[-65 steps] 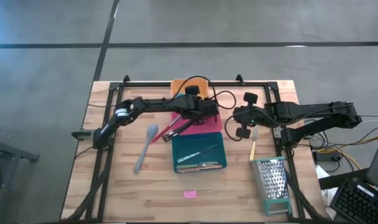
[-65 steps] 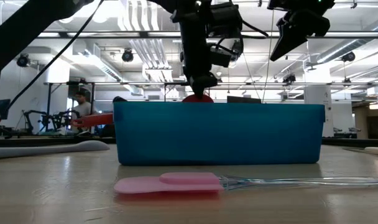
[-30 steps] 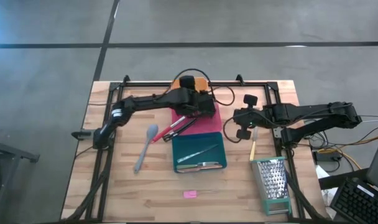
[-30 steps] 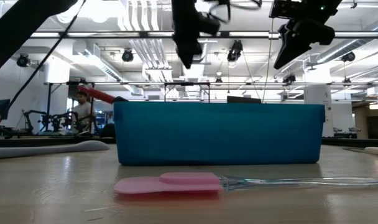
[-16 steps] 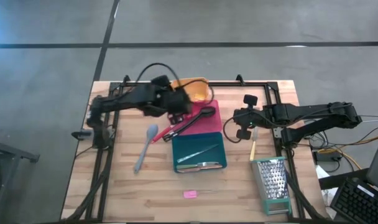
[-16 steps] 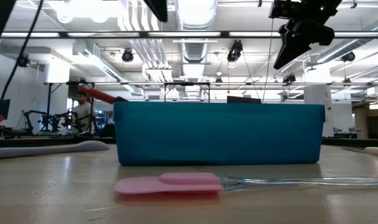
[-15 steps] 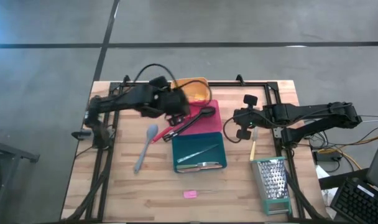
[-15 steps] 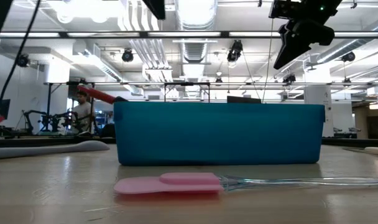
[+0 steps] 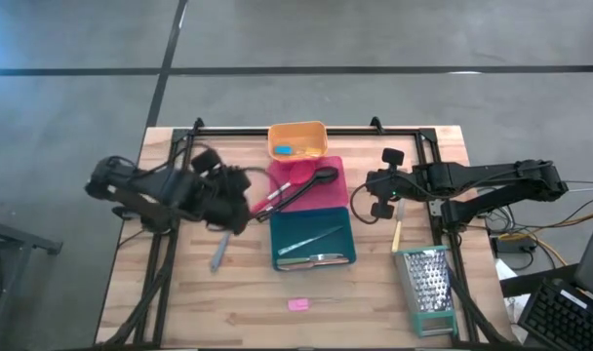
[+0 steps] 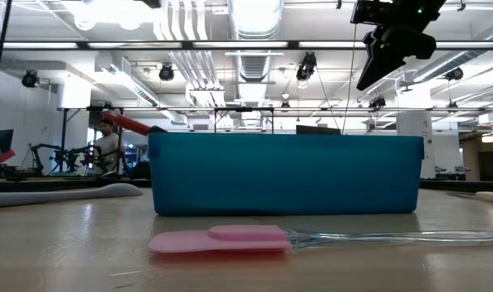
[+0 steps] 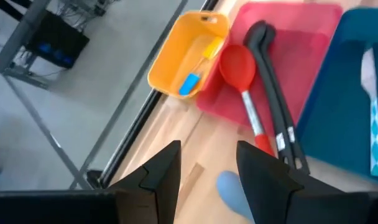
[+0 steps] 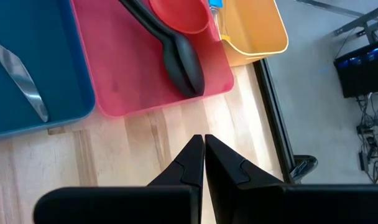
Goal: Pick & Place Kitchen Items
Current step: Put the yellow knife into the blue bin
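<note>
My left gripper [image 9: 240, 200] hangs open and empty over the table's left half, above the grey spoon [image 9: 218, 255]; the spoon's bowl [image 11: 232, 190] shows between its fingers. A black spoon [image 11: 267, 68] and a red spoon [image 11: 240, 65] lie in the pink tray [image 9: 326, 195], their handles sticking out over its left rim. The orange tray [image 9: 296, 141] holds small blue and yellow pieces. Metal utensils lie in the teal tray [image 9: 313, 239]. My right gripper [image 12: 203, 155] hangs shut and empty right of the pink tray. A pink spatula [image 10: 222, 238] lies near the front edge.
A yellow-handled knife [image 9: 397, 234] lies right of the teal tray, and a metal box grater [image 9: 428, 288] stands at the front right. A black frame [image 9: 170, 166] borders the table's sides and back. Bare wood lies at the front left.
My left gripper has drawn back from above the pink tray toward the table's left edge, rising and rolling its wrist, and has left the low view. Its fingers have opened and are empty. The red spoon has been set down in the pink tray.
</note>
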You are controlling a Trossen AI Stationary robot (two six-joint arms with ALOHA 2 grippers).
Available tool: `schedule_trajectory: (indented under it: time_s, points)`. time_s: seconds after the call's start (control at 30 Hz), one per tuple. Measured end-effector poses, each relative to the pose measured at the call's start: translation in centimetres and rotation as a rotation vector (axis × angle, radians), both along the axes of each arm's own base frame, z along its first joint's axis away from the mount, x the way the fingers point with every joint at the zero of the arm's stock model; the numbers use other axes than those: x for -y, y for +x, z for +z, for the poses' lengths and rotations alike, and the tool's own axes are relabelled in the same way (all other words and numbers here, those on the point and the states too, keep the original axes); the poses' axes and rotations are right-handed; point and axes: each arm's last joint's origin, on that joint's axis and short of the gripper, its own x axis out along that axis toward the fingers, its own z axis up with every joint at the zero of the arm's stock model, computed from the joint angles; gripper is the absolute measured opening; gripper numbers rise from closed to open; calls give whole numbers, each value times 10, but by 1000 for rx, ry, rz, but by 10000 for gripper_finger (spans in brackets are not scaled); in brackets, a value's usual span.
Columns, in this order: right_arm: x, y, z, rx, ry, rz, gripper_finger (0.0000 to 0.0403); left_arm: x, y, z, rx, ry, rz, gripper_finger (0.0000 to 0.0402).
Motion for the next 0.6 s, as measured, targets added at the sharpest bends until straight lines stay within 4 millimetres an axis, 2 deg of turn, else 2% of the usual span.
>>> schedule_trajectory:
  time_s: [0.37,0.6]
  points:
    - [0,0,0,1,0,2,8,15,-31,-77,70,33,96,159]
    - [0,0,0,57,63,-95,8,17,-42,-125,138,88,119,158]
